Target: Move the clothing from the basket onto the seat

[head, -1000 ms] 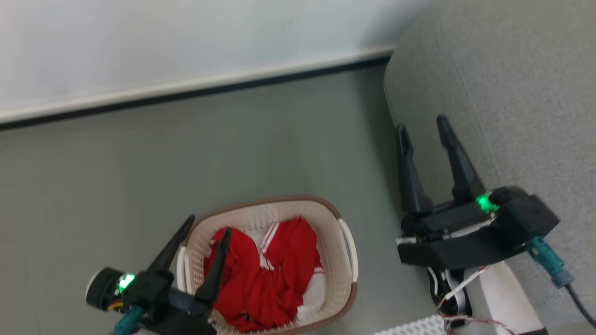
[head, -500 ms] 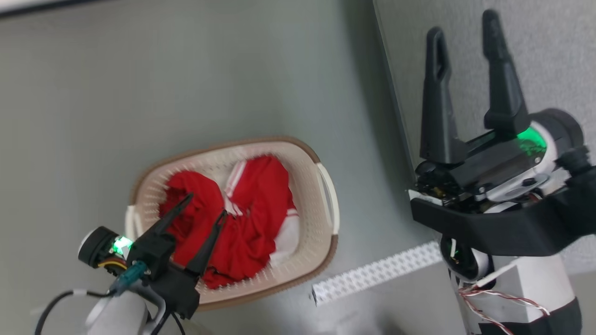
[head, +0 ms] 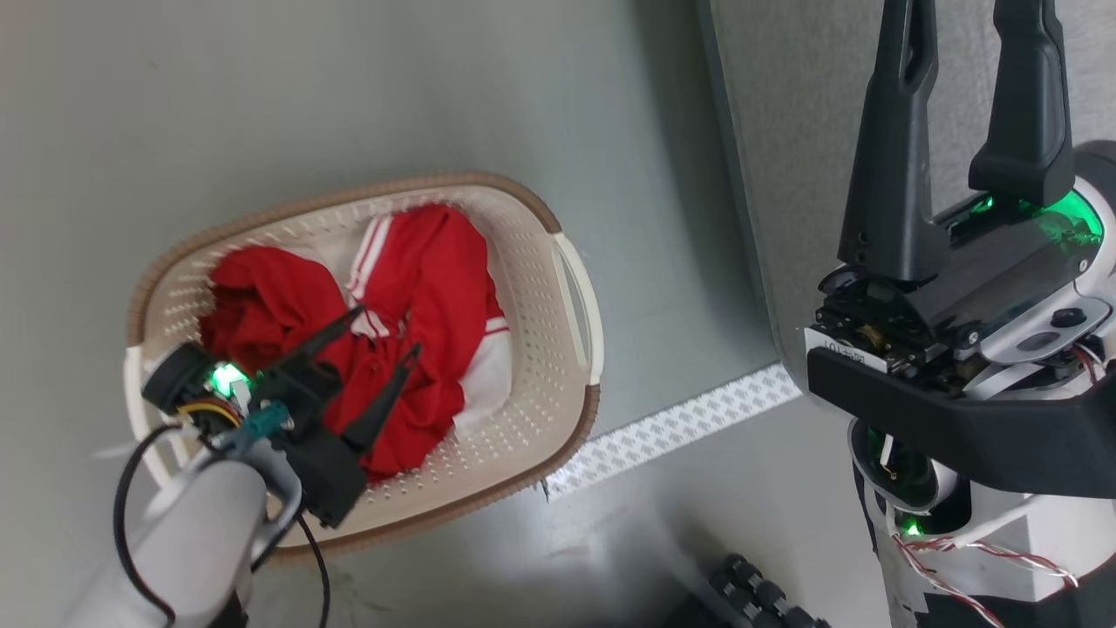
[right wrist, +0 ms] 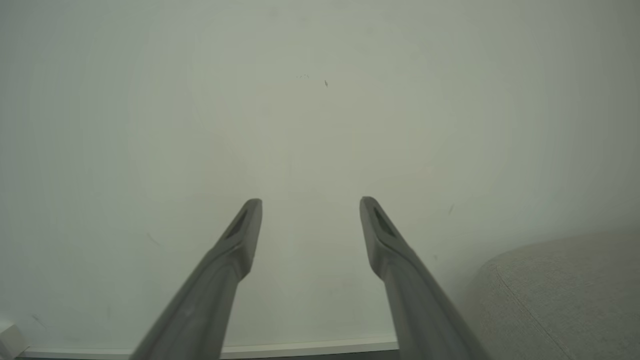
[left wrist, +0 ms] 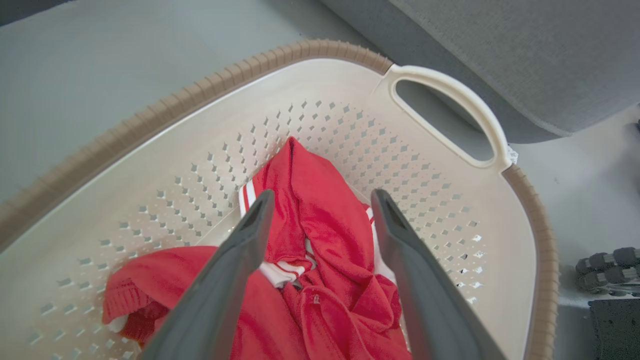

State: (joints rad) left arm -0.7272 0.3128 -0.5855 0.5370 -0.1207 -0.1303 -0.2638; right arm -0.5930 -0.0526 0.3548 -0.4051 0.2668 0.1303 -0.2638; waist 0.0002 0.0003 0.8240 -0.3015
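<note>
The grey seat (head: 785, 174) took up the right side of my head view, and its cushion was bare where I could see it. The floor (head: 261, 105) beside it carried the basket (head: 545, 288), which stood near the seat's edge but apart from it, one white handle turned toward the seat. All of the clothing (head: 418, 270) lay heaped in the basket's bottom. It was a red bundle with white stripe trim showing near the middle and a white patch toward the handle side. My left gripper (head: 387, 330) hung inside the basket's rim, above the heap. Its jaws were spread wide with nothing between them, and I could not tell whether the tips touched the cloth. My right gripper (right wrist: 310, 201) was up over the seat's edge, its jaws spread and empty too, pointing at a pale wall (right wrist: 320, 100). A white perforated strip (head: 671, 427) lay on the floor between the basket and the seat's corner.
</note>
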